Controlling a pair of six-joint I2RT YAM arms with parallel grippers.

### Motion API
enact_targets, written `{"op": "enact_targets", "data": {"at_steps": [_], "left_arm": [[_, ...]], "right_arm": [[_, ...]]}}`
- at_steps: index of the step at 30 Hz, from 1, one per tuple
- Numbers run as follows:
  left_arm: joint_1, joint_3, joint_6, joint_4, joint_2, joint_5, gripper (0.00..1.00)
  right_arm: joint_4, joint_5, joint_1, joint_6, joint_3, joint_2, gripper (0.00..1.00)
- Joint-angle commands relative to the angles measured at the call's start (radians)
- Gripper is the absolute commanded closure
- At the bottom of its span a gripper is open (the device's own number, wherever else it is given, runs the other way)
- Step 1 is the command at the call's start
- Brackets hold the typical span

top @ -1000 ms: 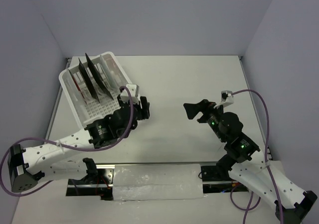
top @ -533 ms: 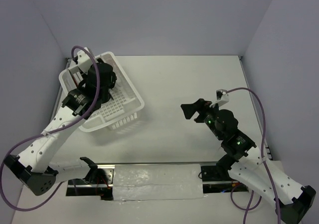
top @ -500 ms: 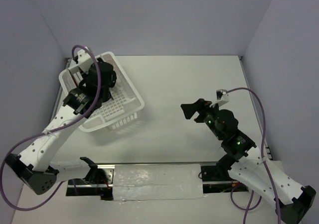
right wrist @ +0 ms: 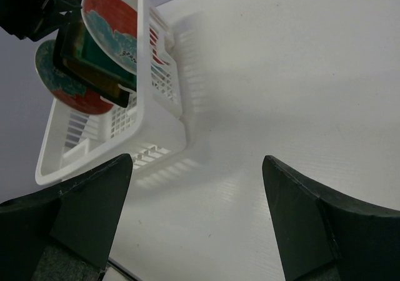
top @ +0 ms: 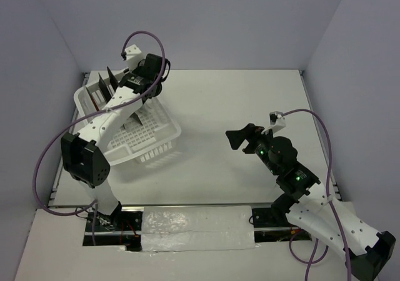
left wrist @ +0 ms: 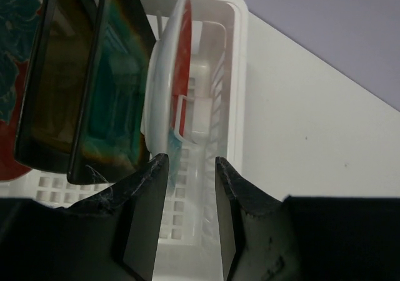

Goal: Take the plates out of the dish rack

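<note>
The white dish rack (top: pixel 164 133) stands at the table's back left. Several plates stand on edge in it. In the left wrist view these are a red floral round one (left wrist: pixel 11 50), an amber-centred square (left wrist: pixel 53 87), a teal-centred square (left wrist: pixel 115 100) and a second round one (left wrist: pixel 177 69) with a white back. My left gripper (left wrist: pixel 191 159) is open by a narrow gap. It hangs above the rack (left wrist: pixel 237 75), by that white-backed plate's upper edge, with nothing between its fingers. My right gripper (right wrist: pixel 197 162) is wide open over bare table, far from the rack (right wrist: pixel 142 62).
Grey walls close in the table on three sides, and the rack sits close to the left wall. The left arm (top: pixel 106 122) stretches across the rack from the near-left corner. The right arm (top: pixel 281 159) stands at the table's right half.
The left arm has swung from the rack's near side to reach over its far end, and its jaws have narrowed. The right arm has barely moved.
</note>
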State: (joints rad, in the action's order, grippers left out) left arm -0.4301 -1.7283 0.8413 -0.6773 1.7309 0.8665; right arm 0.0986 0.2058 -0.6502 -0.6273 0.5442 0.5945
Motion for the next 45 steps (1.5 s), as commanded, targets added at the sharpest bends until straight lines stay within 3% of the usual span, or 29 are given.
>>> {"op": "enact_targets", "data": {"at_steps": [1,6,24,30,33,34,36,45], "left_arm": [[0.036,-0.040,-0.010,0.008,-0.011,0.028,0.52],[0.044,-0.021,-0.021,0.034,-0.016,0.075,0.54],[0.125,0.006,-0.022,0.091,0.140,-0.009,0.55],[0.128,-0.007,-0.028,0.091,0.171,0.005,0.67],[0.128,-0.008,-0.036,0.096,0.168,0.011,0.83],[0.128,-0.008,-0.036,0.094,0.164,0.012,0.93],[0.128,-0.014,-0.042,0.091,0.159,0.012,1.00],[0.128,-0.099,-0.062,0.041,0.113,0.009,1.00]], "right_arm": [[-0.013,0.001,-0.005,0.012,0.042,-0.004,0.08],[-0.014,-0.025,-0.005,0.009,0.045,-0.009,0.08],[-0.013,-0.036,-0.005,0.015,0.046,-0.010,0.08],[-0.014,-0.043,-0.005,0.015,0.048,-0.009,0.08],[-0.013,-0.045,-0.003,0.015,0.051,-0.010,0.08],[-0.013,-0.045,-0.005,0.017,0.049,-0.012,0.08],[-0.013,-0.042,-0.005,0.017,0.049,-0.013,0.08],[-0.007,-0.034,-0.003,0.021,0.053,-0.005,0.08]]}}
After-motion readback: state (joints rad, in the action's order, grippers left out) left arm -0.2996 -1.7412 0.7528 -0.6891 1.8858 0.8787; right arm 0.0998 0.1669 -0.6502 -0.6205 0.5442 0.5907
